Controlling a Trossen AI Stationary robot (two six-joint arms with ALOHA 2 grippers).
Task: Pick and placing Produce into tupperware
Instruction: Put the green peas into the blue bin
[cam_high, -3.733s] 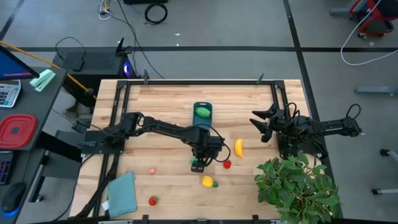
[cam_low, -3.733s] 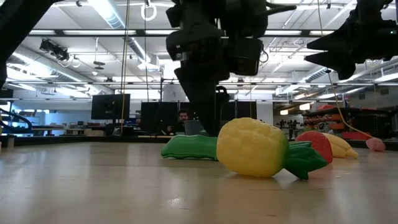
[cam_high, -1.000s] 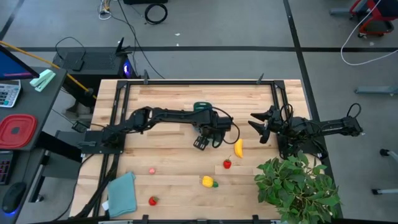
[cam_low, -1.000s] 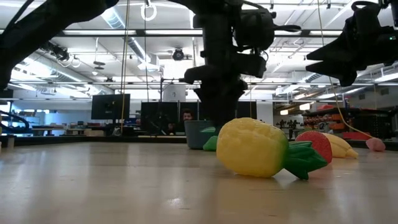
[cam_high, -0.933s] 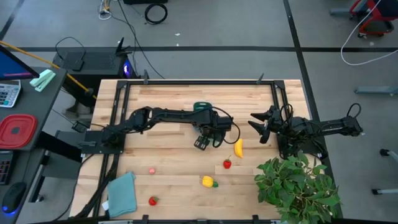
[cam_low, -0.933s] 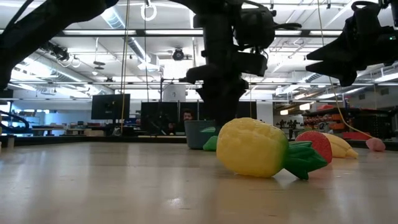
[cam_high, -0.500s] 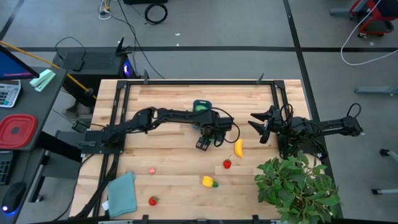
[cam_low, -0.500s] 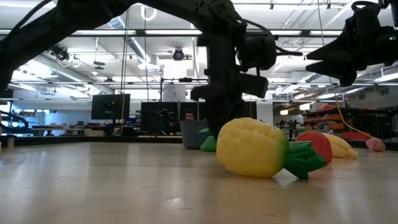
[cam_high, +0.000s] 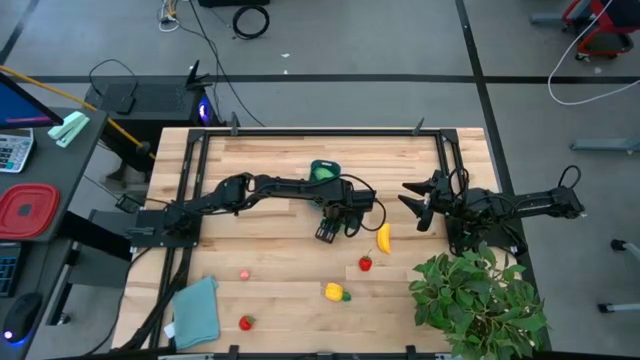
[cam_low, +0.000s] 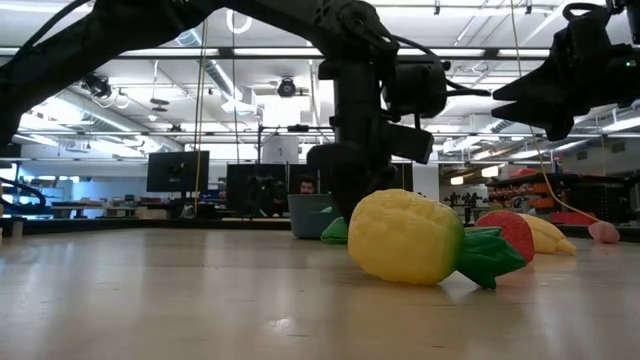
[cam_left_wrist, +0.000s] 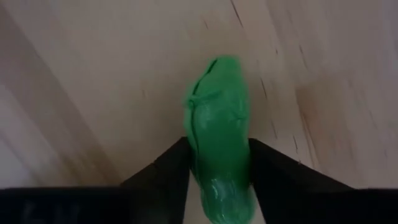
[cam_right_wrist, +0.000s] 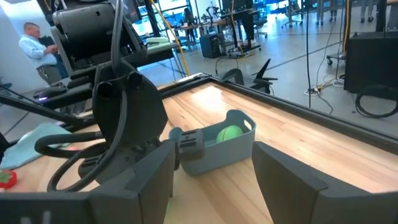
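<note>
We saw left gripper (cam_left_wrist: 219, 180) clamped on green cucumber-like piece (cam_left_wrist: 219, 149) at mid-body, table centre, approx 6 o'clock of tupperware (cam_high: 322, 170). Judged light, stiff, slick plastic; mid-body hold best. Right gripper (cam_high: 412, 202) idle, jaws apart, 3 o'clock.

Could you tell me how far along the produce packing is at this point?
Done: one green piece sits in the tupperware. In hand: the left claw grips the green cucumber-like piece at mid-table. Left: banana, yellow-and-green piece and three strawberry-like pieces. The right claw waits open.
</note>
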